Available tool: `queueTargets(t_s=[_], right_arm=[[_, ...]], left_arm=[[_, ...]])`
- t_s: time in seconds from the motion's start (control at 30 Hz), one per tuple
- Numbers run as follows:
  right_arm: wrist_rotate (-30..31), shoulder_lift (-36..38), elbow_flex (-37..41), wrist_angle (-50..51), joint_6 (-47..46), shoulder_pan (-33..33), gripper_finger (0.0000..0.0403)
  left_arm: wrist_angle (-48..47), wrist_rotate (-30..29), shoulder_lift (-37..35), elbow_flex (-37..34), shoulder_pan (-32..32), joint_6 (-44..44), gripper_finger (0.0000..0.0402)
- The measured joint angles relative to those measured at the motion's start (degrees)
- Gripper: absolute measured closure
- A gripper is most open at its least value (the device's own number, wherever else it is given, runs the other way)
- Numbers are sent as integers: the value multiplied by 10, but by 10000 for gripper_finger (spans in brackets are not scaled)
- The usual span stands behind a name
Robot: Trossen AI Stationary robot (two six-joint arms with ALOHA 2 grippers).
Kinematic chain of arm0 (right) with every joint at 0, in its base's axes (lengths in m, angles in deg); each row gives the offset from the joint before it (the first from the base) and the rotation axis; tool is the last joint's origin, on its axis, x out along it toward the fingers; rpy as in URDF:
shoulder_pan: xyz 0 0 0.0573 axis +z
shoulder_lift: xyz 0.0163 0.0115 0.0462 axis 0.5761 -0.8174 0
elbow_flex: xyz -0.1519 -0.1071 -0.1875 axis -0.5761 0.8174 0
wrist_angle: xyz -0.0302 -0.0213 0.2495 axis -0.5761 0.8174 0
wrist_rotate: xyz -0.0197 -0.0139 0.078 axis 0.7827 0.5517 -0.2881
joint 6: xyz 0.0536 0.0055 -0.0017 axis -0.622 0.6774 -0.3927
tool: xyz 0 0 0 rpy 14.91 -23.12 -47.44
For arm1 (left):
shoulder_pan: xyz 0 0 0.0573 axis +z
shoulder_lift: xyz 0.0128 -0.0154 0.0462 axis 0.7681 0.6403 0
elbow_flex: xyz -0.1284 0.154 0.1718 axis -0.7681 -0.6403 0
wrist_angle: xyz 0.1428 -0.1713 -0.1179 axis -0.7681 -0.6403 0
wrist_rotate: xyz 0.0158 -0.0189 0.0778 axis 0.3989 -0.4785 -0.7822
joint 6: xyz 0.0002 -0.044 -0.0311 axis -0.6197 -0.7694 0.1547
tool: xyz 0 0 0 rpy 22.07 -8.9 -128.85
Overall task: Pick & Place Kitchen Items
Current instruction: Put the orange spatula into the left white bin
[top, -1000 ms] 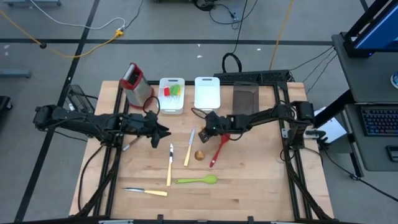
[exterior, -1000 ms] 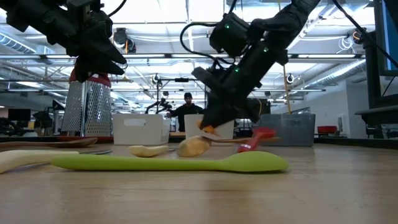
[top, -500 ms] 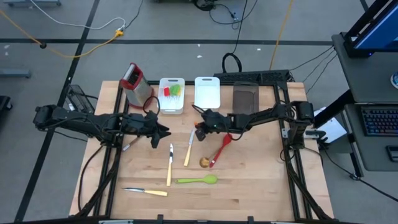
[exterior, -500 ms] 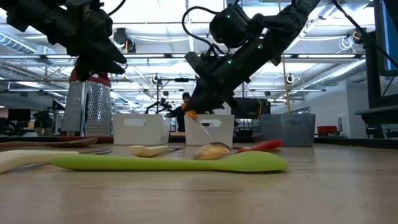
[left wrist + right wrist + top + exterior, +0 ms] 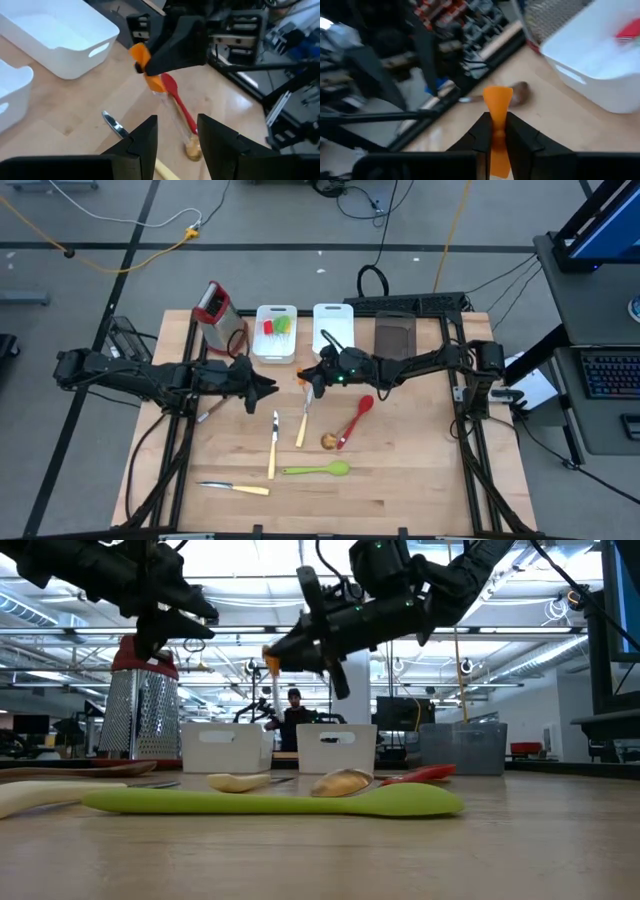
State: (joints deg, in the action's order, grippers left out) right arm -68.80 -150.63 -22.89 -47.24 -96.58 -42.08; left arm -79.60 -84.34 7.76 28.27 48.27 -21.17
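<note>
Along the wooden table's far edge stand a steel box grater, two white bins and a dark bin; utensils lie mid-table.

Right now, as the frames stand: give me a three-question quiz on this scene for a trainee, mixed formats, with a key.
1. True or false: the right gripper is shut on the orange spatula.
2. Multiple choice: the green spoon lies A) in a white bin, B) flat on the table, C) in the left gripper.
3. Fill in: the steel grater has a ___ top.

Key: 1 true: the low view shows the spatula held above the table. 2 B. 3 red.
</note>
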Motion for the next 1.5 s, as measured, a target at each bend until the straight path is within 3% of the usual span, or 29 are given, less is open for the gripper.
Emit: queueTargets(t_s=[0.2,0.37,0.53,0.73,0.97,1.1,1.33,1.5], right_arm=[[-32,0,0,-64,-30,0,374],[-33,0,0,-104,-60,0,374],[-33,0,0,-119,-78,-1,374],[-33,0,0,-120,-96,-2,374],[-35,0,0,-119,-103,-2,374],[-35,0,0,-119,-102,-2,374],[-32,0,0,-119,-102,-2,374],[-23,0,0,-119,-103,-1,374]], left_arm=[[2,0,2,0,0,-50,261],[63,0,28,0,0,-58,253],[150,-1,75,0,0,-65,207],[161,-1,122,0,-1,-102,143],[216,14,175,0,-1,-155,110],[269,26,191,0,-1,-152,106],[268,27,215,3,0,-202,106],[268,24,241,3,0,-263,144]])
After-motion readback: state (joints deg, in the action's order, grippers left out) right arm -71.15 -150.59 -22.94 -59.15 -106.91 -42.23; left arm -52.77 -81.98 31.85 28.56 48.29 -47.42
